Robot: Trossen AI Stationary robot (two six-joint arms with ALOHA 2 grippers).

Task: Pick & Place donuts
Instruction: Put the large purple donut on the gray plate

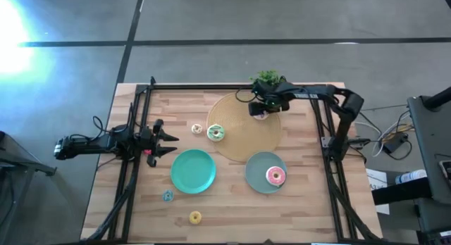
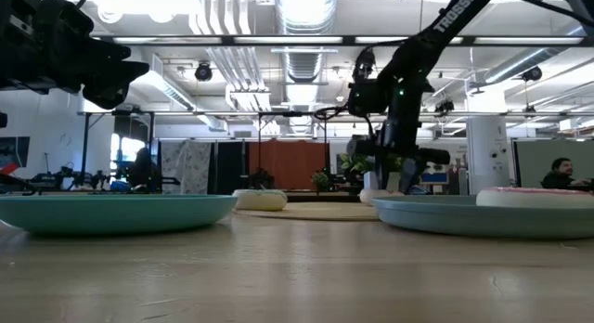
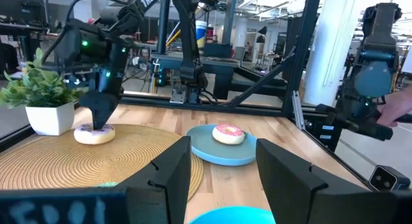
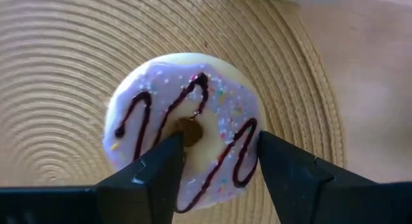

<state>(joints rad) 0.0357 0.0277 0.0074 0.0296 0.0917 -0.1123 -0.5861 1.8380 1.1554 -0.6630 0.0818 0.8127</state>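
A: Margin around the right gripper (image 4: pixel 215 163)?
B: Bare woven round tan mat (image 4: pixel 58 69) all round; mat edge and small potted plant (image 3: pixel 44 95) near.
A: Target?
B: White-lilac iced donut with dark drizzle and sprinkles (image 4: pixel 187 124), flat on mat, directly beneath.
A: Pose?
B: Arm pointing down, fingers straddling one side of the ring, one finger at the hole; can't tell if clamped. Left gripper (image 3: pixel 222 176) spread, empty.

High view: overhead, straight down on the whole wooden table (image 1: pixel 232 203), round woven mat (image 1: pixel 236 143) at the far middle; low view: at tabletop height, level across the table toward the mat (image 2: pixel 316 212) and the room behind; left wrist view: oblique, from well off the mat (image 3: pixel 77 163), facing the right arm; right wrist view: very close, straight down on a sprinkled donut (image 4: pixel 187 130) lying on the mat; all four share the mat.
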